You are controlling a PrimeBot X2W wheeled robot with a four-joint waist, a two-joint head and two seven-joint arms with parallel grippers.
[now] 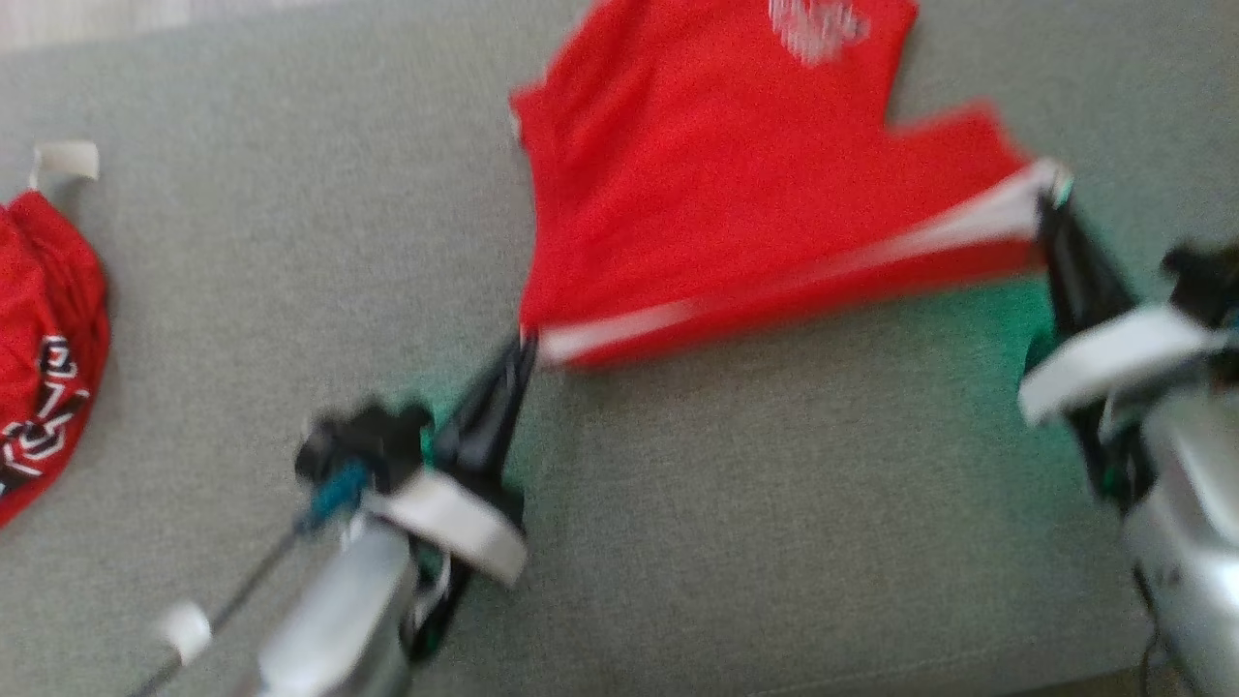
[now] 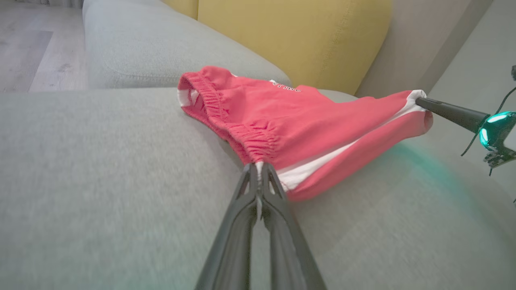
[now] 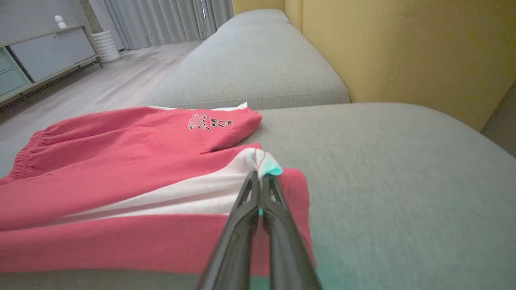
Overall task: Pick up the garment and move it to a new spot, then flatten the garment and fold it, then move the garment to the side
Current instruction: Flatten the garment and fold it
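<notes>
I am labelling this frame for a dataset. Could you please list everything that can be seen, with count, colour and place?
shorts: one, red with white side stripe, on the seat, stretched between both grippers
second garment: one, red with black-and-white print, on the seat, far left
seat cushions: two, grey, side by side
back cushions: two, yellow, behind the seat
floor: one, pale wood, beside the sofa
curtains: count unclear, grey, far wall
left gripper: one, dark, shut on the shorts' waistband
right gripper: one, dark, shut on the shorts' leg hem
</notes>
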